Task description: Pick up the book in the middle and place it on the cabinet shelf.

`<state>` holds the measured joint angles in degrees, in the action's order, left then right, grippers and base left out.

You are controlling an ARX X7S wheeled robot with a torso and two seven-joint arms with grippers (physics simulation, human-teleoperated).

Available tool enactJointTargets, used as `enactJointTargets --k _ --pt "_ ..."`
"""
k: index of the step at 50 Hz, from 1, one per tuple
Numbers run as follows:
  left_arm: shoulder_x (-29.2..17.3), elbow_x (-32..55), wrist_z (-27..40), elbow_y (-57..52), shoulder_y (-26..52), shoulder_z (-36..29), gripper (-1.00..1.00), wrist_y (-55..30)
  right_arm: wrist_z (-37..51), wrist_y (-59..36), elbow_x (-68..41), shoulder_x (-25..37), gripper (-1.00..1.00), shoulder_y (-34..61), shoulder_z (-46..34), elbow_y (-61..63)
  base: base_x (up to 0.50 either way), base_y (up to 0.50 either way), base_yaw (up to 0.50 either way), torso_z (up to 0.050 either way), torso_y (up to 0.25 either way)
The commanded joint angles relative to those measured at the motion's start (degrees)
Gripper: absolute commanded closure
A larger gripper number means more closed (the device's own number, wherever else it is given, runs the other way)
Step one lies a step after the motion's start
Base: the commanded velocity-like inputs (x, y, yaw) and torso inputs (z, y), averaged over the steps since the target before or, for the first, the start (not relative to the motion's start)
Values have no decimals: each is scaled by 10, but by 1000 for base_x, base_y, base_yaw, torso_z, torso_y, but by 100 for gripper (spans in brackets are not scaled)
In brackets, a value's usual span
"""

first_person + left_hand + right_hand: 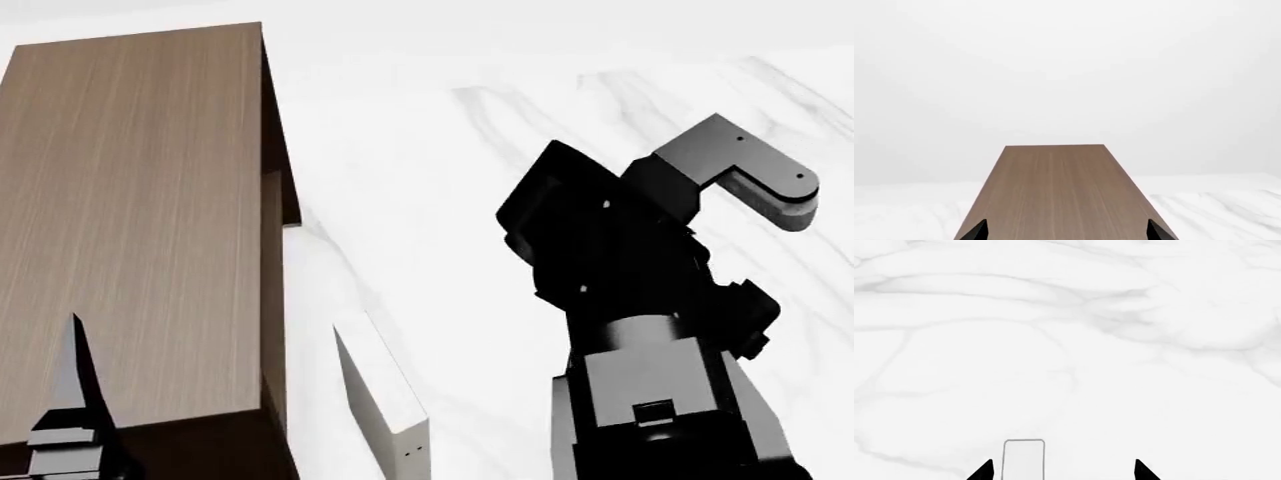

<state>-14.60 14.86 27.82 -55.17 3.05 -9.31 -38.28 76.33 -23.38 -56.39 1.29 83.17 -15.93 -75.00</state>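
Observation:
The dark charcoal-grey book is out of view in every frame. The cabinet's flat lighter-brown top [134, 200] fills the left of the head view, above its dark-brown side. My left gripper [1067, 232] is open and empty, hovering over the cabinet top [1054, 190]. One of its fingers [78, 385] shows in the head view. My right gripper [1064, 471] is open and empty above the white marble surface. The right arm [641, 330] hides it in the head view.
An off-white book [380, 395] stands on the marble surface [534, 100] just right of the cabinet. A white rectangular book edge [1023, 460] shows near one right fingertip.

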Motion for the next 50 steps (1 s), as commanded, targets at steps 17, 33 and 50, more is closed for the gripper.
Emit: enactJointTargets --k 17,33,50 --pt "2 11 -3 -1 1 8 -100 9 -91 -60 69 -12 -100 -15 95 0 0 0 0 0 0" --pt "-4 15 2 4 0 10 -100 15 -166 -82 201 -12 -100 -35 220 0 0 0 0 0 0" --pt "-9 17 8 8 -1 4 -100 21 -206 -82 297 -12 -100 -58 306 0 0 0 0 0 0"
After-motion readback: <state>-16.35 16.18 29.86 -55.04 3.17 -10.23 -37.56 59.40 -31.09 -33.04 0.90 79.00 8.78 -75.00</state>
